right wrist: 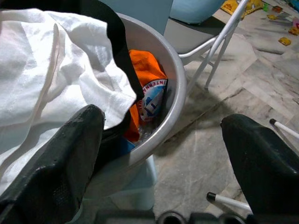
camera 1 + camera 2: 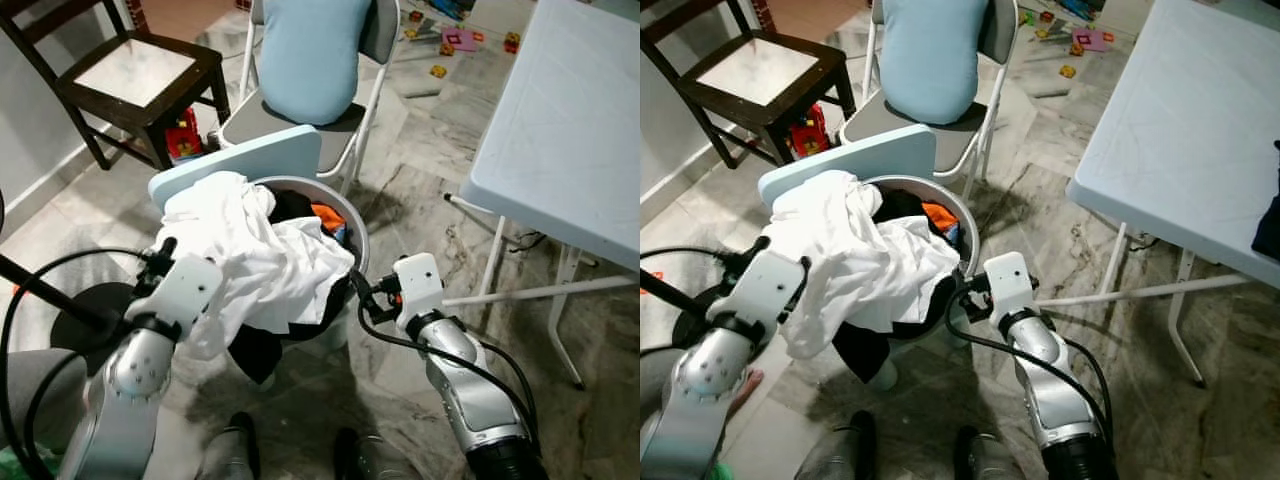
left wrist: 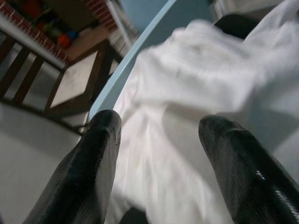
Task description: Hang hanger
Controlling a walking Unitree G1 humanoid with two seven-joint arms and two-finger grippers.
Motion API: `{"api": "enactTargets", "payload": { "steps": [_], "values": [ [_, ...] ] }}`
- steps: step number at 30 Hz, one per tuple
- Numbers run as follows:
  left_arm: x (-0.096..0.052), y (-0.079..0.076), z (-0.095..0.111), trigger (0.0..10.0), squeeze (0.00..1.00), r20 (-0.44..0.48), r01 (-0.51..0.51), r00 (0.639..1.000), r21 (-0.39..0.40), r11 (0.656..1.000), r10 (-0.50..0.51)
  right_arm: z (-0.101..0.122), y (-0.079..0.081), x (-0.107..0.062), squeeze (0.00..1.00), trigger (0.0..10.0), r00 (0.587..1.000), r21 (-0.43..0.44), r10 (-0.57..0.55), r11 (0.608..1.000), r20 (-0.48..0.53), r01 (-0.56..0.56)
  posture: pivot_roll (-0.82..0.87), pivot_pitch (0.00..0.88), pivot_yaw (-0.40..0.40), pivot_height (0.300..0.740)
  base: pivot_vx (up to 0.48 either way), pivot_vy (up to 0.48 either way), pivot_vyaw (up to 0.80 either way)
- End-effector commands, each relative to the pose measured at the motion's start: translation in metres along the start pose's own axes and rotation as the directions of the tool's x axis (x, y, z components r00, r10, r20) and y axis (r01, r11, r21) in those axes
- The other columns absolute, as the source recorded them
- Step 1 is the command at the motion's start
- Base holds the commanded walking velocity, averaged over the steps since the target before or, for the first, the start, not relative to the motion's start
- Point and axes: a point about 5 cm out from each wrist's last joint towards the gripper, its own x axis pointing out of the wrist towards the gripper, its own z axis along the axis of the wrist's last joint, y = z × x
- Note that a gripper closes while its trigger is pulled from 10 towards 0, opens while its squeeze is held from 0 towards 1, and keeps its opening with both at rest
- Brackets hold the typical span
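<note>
The left claw [image 3: 156,154] sits against the left side of the white garment [image 2: 265,255], fingers spread wide, nothing gripped. The white garment drapes over the rim of the grey laundry basket [image 1: 170,88], which also holds dark clothing [image 2: 290,205] and an orange printed item [image 1: 149,88]. A pale blue board [image 2: 240,160] leans behind the basket. The right claw [image 1: 163,154] sits at the basket's right rim, fingers spread wide, empty. A hanger cannot be made out. A folding chair [image 2: 345,130] stands behind; the white surface [image 2: 570,130] stands at right.
</note>
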Motion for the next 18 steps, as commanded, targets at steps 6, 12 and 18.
{"api": "enactTargets", "payload": {
  "steps": [6, 12, 18],
  "values": [
    [0.005, -0.015, 0.017, 10.0, 1.0, 0.058, 0.106, 0.993, -0.023, 0.994, -0.105, -0.005, -0.003, -0.002, 0.0, 10.0, 1.0, 0.004, -0.014, 1.0, -0.016, 0.014, 0.07, 0.255, -0.068, 0.74, 0.0, 0.0, 0.0],
    [-0.003, -0.028, 0.031, 10.0, 1.0, 0.114, 0.133, 0.986, -0.058, 0.989, -0.126, -0.005, -0.004, -0.003, 0.0, 10.0, 1.0, 0.005, -0.017, 1.0, -0.017, 0.017, 0.07, 0.26, -0.069, 0.74, 0.0, 0.0, 0.0],
    [-0.023, -0.055, 0.038, 10.0, 1.0, 0.137, 0.22, 0.969, -0.096, 0.971, -0.206, -0.006, -0.003, -0.003, 0.0, 10.0, 1.0, 0.003, -0.009, 1.0, -0.021, 0.009, 0.08, 0.264, -0.076, 0.74, 0.0, 0.0, 0.0]
  ]
}}
